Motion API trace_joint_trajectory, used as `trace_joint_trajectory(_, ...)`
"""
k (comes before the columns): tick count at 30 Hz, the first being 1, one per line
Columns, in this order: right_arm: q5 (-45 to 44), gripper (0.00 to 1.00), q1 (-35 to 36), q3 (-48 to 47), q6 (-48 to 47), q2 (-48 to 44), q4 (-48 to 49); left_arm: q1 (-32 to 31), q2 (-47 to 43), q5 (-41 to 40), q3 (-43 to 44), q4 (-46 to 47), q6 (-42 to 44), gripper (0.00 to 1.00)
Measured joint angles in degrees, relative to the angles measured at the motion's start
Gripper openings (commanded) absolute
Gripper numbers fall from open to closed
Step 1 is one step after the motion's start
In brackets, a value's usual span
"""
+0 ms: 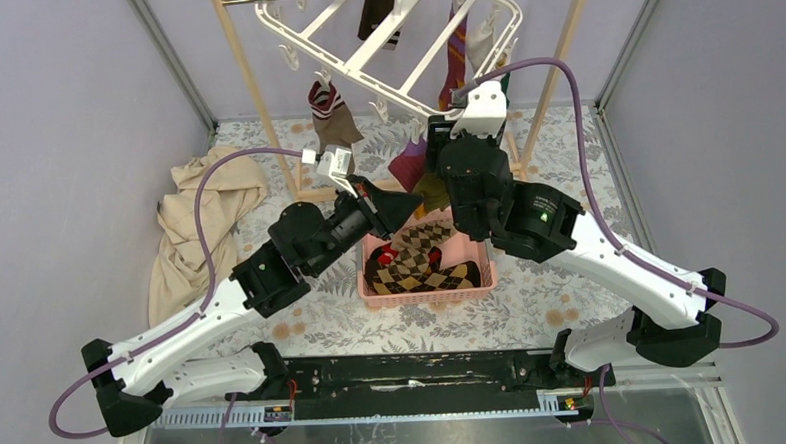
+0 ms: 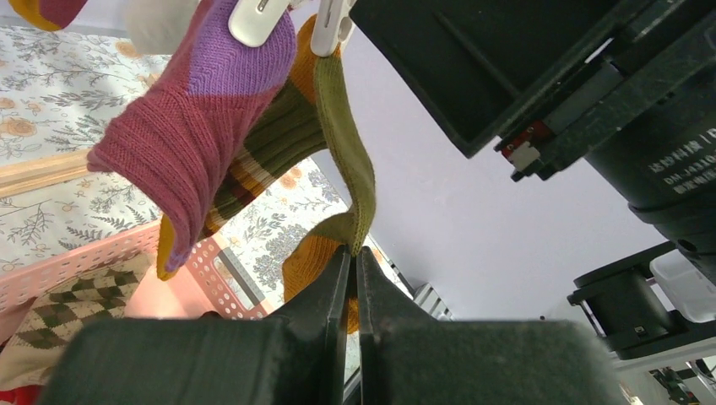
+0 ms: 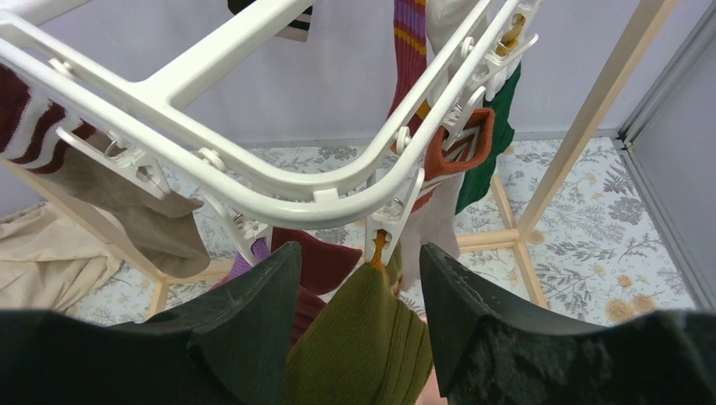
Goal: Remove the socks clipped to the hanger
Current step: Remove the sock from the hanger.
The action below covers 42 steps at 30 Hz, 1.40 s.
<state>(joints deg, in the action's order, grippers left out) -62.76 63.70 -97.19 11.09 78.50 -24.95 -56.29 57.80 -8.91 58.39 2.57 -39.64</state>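
Note:
The white hanger (image 3: 253, 181) hangs overhead with several socks clipped to it. An olive-green sock (image 3: 363, 337) with an orange end dangles from a white clip (image 3: 382, 228) at the rack's corner. My right gripper (image 3: 359, 253) is open just under that clip, one finger on each side of the sock's top, neither pressing it. Lower down, my left gripper (image 2: 353, 249) is shut on the same green sock (image 2: 342, 126) near its orange toe. Beside it hangs a purple and maroon sock (image 2: 194, 126). From above, the left gripper (image 1: 415, 207) sits over the basket.
A pink basket (image 1: 476, 268) below the rack holds argyle socks (image 1: 421, 261). A beige cloth (image 1: 199, 220) lies at the left. The wooden pole frame (image 1: 253, 98) carries the hanger. More socks hang at the rack's far side (image 1: 454, 54). The two wrists are close together.

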Motion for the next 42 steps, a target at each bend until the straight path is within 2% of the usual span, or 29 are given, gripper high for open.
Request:
trace_joint_trajectory(12,7.5,0.61,-7.1,1.1,6.6,-1.7,-3.3,-0.4,-1.9,1.0,0.0,0.0,-0.8,0.04)
trace_joint_trajectory(29,8.5,0.6,-7.4,1.6,5.7,0.3,-0.7,-1.0,-1.6,2.1,0.0,0.1,-1.0,0.04)
trace_joint_trajectory(39,8.4,0.57,-7.4,1.5,4.8,0.8,2.6,-1.0,-0.6,2.4,0.0,0.1,-1.0,0.04)
trace_joint_trajectory(42,8.3,0.5,-7.4,1.5,4.3,0.8,3.4,-1.0,-0.3,2.4,0.0,0.1,-1.0,0.04)
